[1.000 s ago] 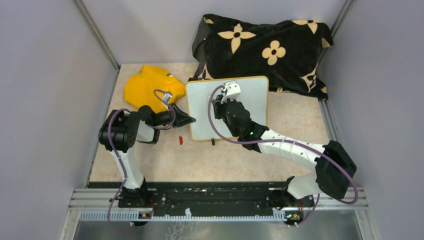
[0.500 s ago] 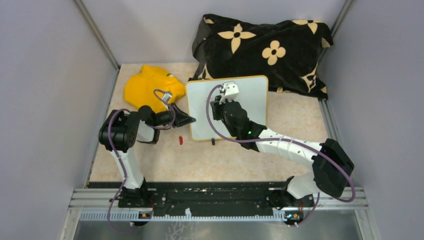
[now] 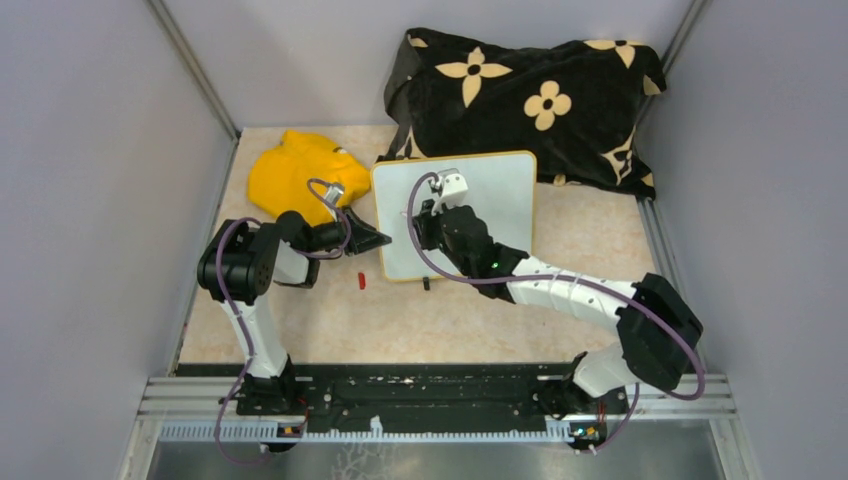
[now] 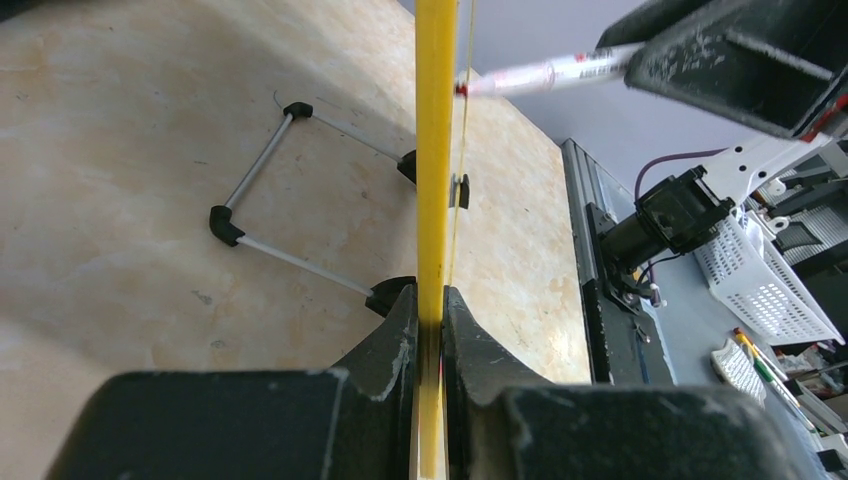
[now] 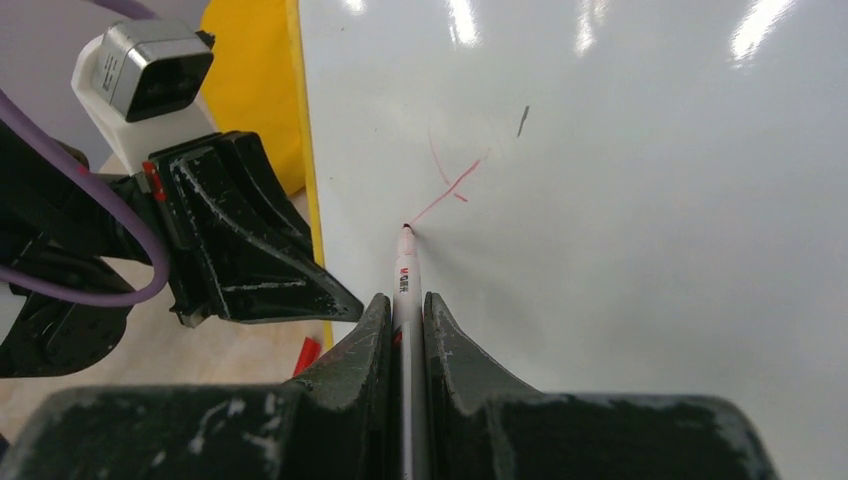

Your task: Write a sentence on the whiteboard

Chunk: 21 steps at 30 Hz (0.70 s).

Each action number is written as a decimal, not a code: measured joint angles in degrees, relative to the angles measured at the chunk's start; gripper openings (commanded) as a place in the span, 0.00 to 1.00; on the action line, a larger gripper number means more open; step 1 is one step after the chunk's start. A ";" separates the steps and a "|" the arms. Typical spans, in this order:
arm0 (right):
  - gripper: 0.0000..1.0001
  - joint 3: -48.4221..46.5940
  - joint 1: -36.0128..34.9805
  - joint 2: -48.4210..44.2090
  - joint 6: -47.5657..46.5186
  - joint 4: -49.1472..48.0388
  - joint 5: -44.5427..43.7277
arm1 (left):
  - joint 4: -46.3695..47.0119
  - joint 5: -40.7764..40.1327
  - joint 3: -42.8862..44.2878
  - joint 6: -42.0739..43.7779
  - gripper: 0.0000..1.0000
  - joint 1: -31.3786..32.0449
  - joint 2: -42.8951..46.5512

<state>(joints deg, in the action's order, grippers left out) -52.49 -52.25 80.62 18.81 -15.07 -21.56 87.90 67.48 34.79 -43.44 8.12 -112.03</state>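
Leftward over the whiteboard (image 3: 500, 190) the right pincer (image 5: 405, 300) has slid. Board stands near the back edge of the tabletop (image 3: 450, 320), left pincer (image 4: 428, 300) clamped on its left rim. Right one grips a marker (image 5: 405, 272), tip on the sentence (image 5: 445, 193), barely begun. Pushing hard could tip the board.

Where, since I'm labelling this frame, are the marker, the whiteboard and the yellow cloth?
marker (image 5: 404, 278): right wrist view, on its white barrel just behind the tip.
whiteboard (image 3: 505, 200): top external view, on its bare right half.
yellow cloth (image 3: 292, 172): top external view, on its middle.
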 measured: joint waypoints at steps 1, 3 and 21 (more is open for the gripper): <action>0.00 0.00 -0.04 0.35 0.31 0.07 0.68 | 0.00 -0.04 0.00 0.02 0.00 0.00 0.00; 0.00 -0.04 -0.15 1.16 0.66 0.15 2.27 | -0.04 -0.20 0.00 0.00 0.00 0.00 0.00; 0.00 0.76 -0.46 -5.66 -0.15 4.13 1.70 | 0.15 0.09 0.00 0.02 0.00 0.00 0.00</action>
<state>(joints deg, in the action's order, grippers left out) -51.72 -52.71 74.96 18.65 -10.94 -19.86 88.05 67.57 34.79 -43.42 8.12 -112.03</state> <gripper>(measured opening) 0.106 0.136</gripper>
